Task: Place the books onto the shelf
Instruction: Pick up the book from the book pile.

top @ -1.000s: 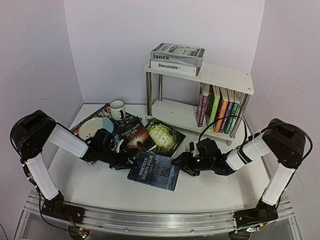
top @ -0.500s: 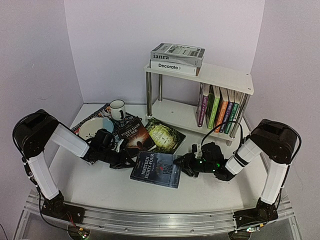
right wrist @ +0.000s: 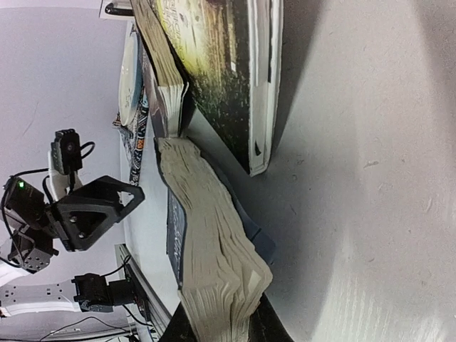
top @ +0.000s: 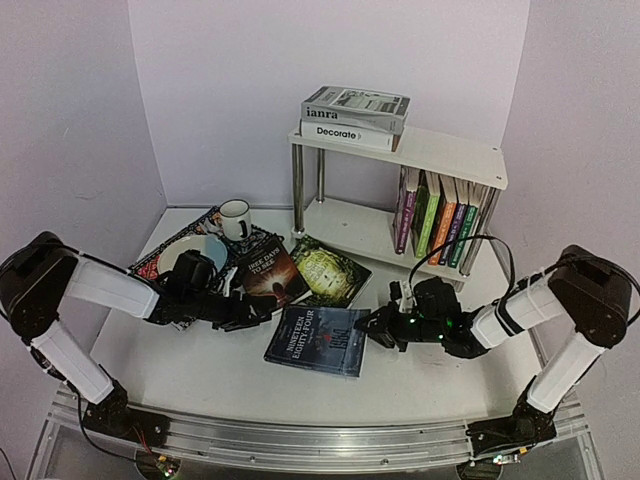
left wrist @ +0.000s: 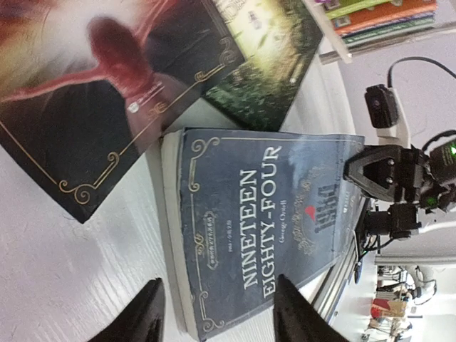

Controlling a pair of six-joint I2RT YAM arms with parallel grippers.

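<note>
On the surface (top: 200, 375), in front of the shelf (top: 455, 158), the blue book (top: 318, 340) lies flat. Its long side runs from left to right, and there is a tool at each end.

The right tool (top: 372, 328) is at the page edge. In the right wrist view its two fingers sit tight on the thick stack of pages, one on each side, so it looks like it is pinching the blue book.

The left tool (top: 255, 312) is at the other end. Its fingers (left wrist: 153, 317) are spread wide. The near end of the book sits beyond their tips, and they do not squeeze it.

The shelf stands behind the book and off to the right, so the right arm is nearer to it. I think the right arm should carry the book there. The bottom board has room to the left of the standing books (top: 440, 225).
</note>
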